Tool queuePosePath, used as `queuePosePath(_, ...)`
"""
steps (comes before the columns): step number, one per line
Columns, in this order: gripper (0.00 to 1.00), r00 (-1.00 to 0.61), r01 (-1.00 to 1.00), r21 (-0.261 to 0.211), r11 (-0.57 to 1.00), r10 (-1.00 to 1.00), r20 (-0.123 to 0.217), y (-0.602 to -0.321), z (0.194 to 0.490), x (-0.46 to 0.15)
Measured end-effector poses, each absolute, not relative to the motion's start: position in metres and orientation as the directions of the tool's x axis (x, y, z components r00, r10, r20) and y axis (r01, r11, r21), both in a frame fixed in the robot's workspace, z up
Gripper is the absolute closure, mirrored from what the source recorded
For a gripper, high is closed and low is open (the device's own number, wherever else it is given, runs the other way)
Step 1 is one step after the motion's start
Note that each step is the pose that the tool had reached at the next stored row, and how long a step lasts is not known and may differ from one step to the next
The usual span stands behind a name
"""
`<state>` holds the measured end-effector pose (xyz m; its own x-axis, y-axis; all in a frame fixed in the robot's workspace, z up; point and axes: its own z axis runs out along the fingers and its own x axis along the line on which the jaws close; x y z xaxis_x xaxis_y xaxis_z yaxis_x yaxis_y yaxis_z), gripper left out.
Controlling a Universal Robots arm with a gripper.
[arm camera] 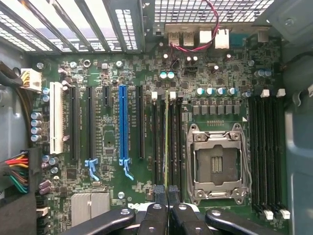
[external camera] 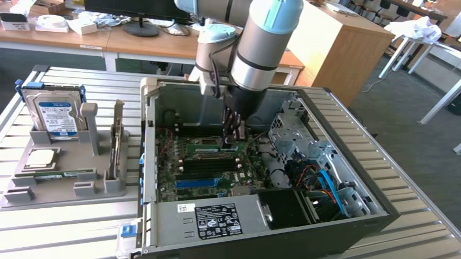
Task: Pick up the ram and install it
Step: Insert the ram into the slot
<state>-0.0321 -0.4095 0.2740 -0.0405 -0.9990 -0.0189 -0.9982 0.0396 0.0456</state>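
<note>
The ram (arm camera: 168,142), a long thin green circuit-board stick, shows edge-on in my wrist view. It stands upright along the row of black plastic memory slots (arm camera: 157,142) just beside the empty silver processor socket (arm camera: 215,164) on the green motherboard (arm camera: 107,73). The gripper (arm camera: 167,192) has its black fingers (arm camera: 157,215) pinched shut on the stick's upper edge. I cannot tell whether the lower edge is in a slot or just above it.

In the exterior view the gripper (external camera: 231,137) reaches down into the open dark metal computer case (external camera: 374,205). The grey holder tray (external camera: 65,189) sits well apart to the exterior view's left.

I judge seating is the step in hand. I would keep the stick vertical and parallel to its slot, and press evenly along its length.
</note>
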Motion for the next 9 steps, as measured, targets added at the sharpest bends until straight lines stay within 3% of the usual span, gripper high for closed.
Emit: queuePosePath(9, 0.89, -0.04, -0.998, 0.046, 0.04, -0.999, -0.019, -0.4095, 0.2682, -0.0321)
